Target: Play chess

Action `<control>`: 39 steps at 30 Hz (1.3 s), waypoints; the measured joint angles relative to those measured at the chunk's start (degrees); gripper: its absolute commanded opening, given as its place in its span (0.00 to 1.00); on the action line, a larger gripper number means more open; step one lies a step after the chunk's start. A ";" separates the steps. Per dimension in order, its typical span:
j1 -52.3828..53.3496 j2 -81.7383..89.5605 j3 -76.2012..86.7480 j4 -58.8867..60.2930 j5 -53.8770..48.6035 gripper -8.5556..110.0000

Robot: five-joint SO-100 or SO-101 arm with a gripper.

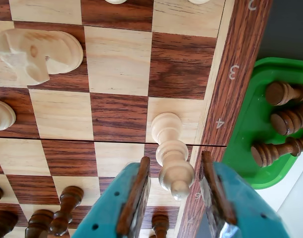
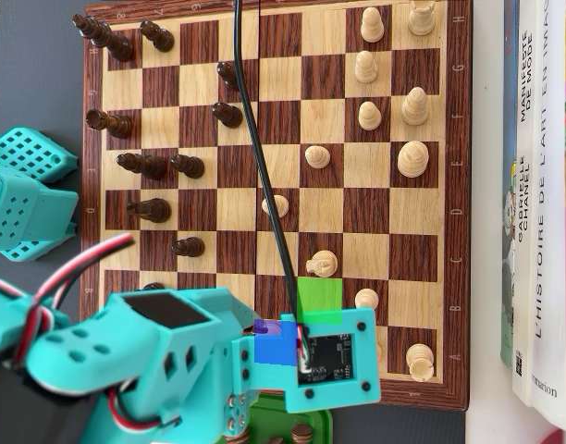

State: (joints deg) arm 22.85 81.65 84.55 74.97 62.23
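In the wrist view a light wooden piece stands on the chessboard, in the file beside the numbered rim. My gripper is open around it. The piece's head sits between the two wood-lined fingers, with a gap on each side. In the overhead view the teal arm reaches over the near edge of the chessboard. The wrist camera module hides both the gripper and that piece.
A light knight stands two files further in. Several dark pieces crowd the lower left of the wrist view. A green tray holding dark pieces sits beside the rim. Books lie to the right in the overhead view.
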 measured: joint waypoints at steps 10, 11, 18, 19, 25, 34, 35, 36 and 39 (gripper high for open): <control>0.09 0.00 0.00 0.00 0.00 0.20; 0.09 0.00 0.00 0.00 0.00 0.20; 0.09 0.00 0.00 0.00 0.00 0.20; 0.09 0.00 0.00 0.00 0.00 0.20; 0.09 0.00 0.00 0.00 0.00 0.20; 0.09 0.00 0.00 0.00 0.00 0.12; 0.09 0.00 0.00 0.00 0.00 0.12; 0.09 0.00 0.00 0.00 0.00 0.12; 0.09 0.00 0.00 0.00 0.00 0.12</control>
State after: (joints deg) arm 22.94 81.65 84.55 74.97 62.23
